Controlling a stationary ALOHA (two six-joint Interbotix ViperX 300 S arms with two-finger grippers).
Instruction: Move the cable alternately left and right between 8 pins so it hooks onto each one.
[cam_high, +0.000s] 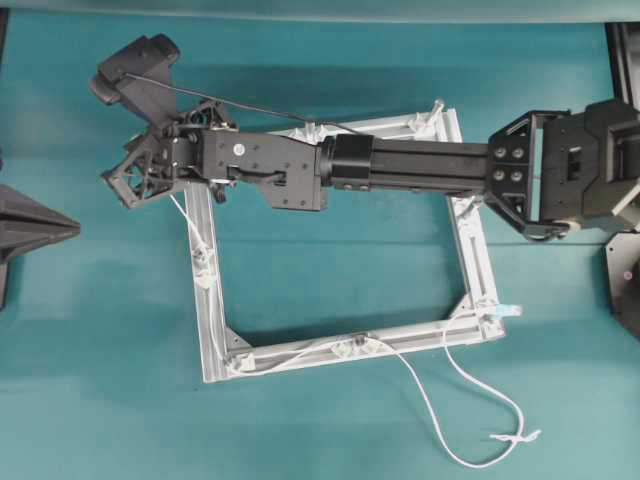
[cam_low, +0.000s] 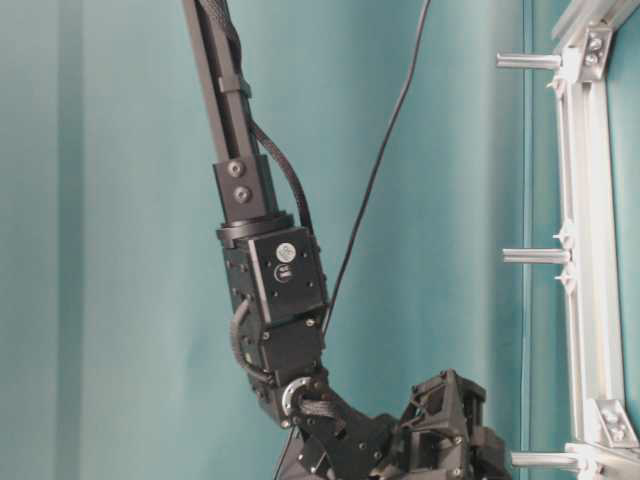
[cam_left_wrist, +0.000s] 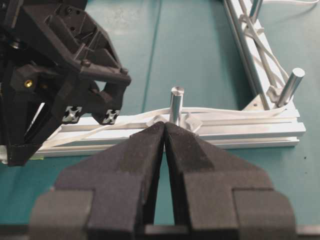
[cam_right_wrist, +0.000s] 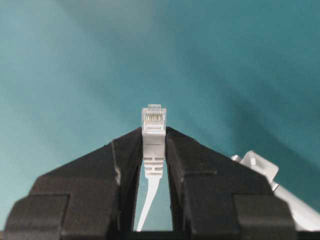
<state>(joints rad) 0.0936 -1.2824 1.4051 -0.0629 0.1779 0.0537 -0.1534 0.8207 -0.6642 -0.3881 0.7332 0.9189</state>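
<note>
Holding the cable (cam_right_wrist: 153, 145) by its plug end, my right gripper (cam_right_wrist: 153, 137) has both fingers clamped on the boot just behind the clear plug, a sound grip since the boot is the only stiff part. Rest is a light, flat, limp white cord; I judge it sags and slips off a pin (cam_left_wrist: 176, 104) unless kept taut. Plug points straight out past the fingertips, long axis in line with the jaws. From above, cord runs from the gripper near the frame's (cam_high: 470, 230) far-left corner down the left rail, along the near rail past its pins, then loops loose on the desk (cam_high: 100, 400) off the near-right corner, tie knot there. Left gripper (cam_left_wrist: 164, 131) fingers together, empty, hovering before the pin.
</note>
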